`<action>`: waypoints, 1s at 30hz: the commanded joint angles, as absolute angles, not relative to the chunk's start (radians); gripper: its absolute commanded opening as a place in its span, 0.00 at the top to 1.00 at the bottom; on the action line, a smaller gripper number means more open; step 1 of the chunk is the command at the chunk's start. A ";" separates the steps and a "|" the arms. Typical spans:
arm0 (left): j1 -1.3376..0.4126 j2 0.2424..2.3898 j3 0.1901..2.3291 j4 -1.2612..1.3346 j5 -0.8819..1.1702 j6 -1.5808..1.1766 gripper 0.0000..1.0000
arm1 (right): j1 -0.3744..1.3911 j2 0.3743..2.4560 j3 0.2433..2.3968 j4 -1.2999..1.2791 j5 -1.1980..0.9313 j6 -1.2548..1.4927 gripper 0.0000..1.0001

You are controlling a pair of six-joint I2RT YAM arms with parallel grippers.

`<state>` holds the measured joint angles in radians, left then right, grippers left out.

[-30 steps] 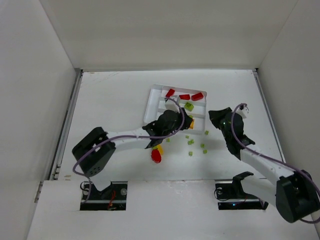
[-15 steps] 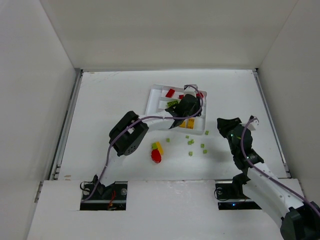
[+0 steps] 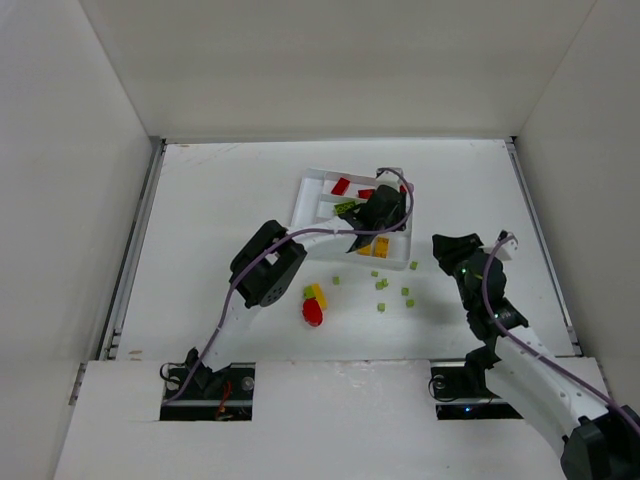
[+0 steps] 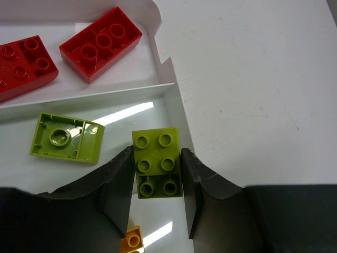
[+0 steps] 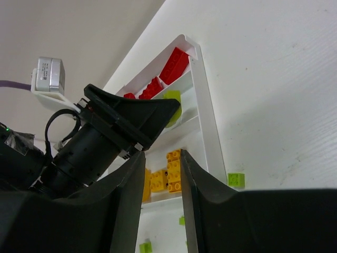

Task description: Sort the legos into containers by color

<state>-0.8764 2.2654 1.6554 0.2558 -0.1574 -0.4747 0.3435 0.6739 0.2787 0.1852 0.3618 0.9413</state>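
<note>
My left gripper (image 4: 157, 152) is shut on a lime green lego (image 4: 157, 169), held just above the middle container of the white tray (image 4: 164, 74). In the top view that gripper (image 3: 376, 210) is over the tray's right half. Red legos (image 4: 100, 37) lie in the far container. An upturned green piece (image 4: 66, 138) lies in the middle one and a yellow lego (image 4: 131, 240) in the near one. My right gripper (image 5: 162, 155) stands open and holds nothing. It hangs off the tray's right side (image 3: 455, 250) and looks at the yellow legos (image 5: 174, 171).
Loose legos lie on the table in front of the tray: a red one (image 3: 312, 312) against a yellow one (image 3: 318, 294), and several small green ones (image 3: 381, 285). One green brick (image 5: 236, 179) sits just outside the tray wall (image 5: 202, 121). White walls enclose the table.
My left arm has swung from the tray's near edge out over the tray with the green lego. My right arm has pulled back toward the near right, and its jaws have parted.
</note>
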 commanded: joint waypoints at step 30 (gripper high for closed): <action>-0.829 1.191 0.628 0.246 -0.359 -0.560 0.50 | 0.676 1.063 0.455 0.334 0.302 0.798 0.64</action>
<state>-0.7994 1.3045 0.7341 0.2977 -0.2661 -0.5236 0.6533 1.0275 0.3916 0.2710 0.3176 0.8337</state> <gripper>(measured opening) 0.495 0.342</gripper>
